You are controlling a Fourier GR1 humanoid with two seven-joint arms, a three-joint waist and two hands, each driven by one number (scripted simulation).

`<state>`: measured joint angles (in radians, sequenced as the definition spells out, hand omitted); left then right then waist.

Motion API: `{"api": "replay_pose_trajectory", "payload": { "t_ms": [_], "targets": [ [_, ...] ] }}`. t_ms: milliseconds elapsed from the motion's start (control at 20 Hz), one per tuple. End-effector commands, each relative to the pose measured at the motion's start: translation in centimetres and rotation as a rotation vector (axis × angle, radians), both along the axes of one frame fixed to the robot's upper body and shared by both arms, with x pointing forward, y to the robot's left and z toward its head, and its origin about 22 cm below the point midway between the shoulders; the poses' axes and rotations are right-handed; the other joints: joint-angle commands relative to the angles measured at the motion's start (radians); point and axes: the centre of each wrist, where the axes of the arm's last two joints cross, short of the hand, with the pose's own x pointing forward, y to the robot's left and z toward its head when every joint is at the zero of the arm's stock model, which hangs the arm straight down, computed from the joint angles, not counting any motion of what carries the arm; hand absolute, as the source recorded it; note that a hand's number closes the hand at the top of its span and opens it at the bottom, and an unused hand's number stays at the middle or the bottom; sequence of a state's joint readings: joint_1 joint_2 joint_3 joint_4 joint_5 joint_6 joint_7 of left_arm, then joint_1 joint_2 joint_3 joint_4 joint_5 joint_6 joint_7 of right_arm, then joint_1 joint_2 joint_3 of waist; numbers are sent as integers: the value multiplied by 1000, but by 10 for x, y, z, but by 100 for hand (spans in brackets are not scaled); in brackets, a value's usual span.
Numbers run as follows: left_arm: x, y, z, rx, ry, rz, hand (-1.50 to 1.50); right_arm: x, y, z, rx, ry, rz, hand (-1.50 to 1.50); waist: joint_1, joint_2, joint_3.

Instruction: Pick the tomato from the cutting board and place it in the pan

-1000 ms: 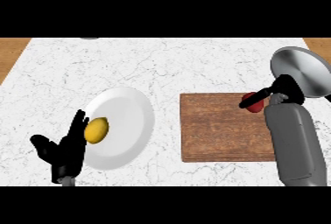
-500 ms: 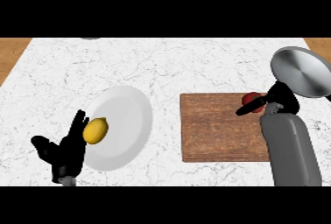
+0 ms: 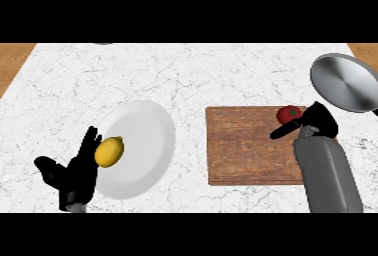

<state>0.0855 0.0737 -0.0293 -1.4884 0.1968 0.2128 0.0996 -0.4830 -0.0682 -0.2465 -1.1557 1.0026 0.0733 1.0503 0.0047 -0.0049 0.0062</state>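
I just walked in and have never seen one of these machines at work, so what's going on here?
The robot's right hand is at a red tomato at the far right corner of a wooden cutting board, fingers about it. A metal pan waits just beyond, with nothing in it. The left hand rests open by a white plate with a lemon on it.

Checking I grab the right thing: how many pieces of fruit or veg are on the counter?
2. A tomato at the cutting board's far right corner, beside the right hand, and a lemon on the white plate at left.
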Motion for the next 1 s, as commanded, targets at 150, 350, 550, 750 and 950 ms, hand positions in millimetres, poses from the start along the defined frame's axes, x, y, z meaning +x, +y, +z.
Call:
{"api": "replay_pose_trajectory", "payload": {
  "t_ms": [150,350,550,750,950],
  "targets": [
    [0,-5,-9,-13,67,-15,0,5,-7,-29,-39,-52,93,150,5,9,-6],
    [-4,5,4,-34,54,-27,0,22,9,-14,-82,-90,73,150,8,7,-6],
    [-6,-13,-13,-22,66,-4,0,2,7,-23,-73,-65,327,150,-3,5,-6],
    [0,2,-5,-7,54,-26,0,-13,63,-28,-48,-68,997,150,16,-6,-5],
    [-4,-3,-7,-19,58,-2,0,-42,51,-44,-35,-20,1385,150,-15,-9,-4]
  ]
}}
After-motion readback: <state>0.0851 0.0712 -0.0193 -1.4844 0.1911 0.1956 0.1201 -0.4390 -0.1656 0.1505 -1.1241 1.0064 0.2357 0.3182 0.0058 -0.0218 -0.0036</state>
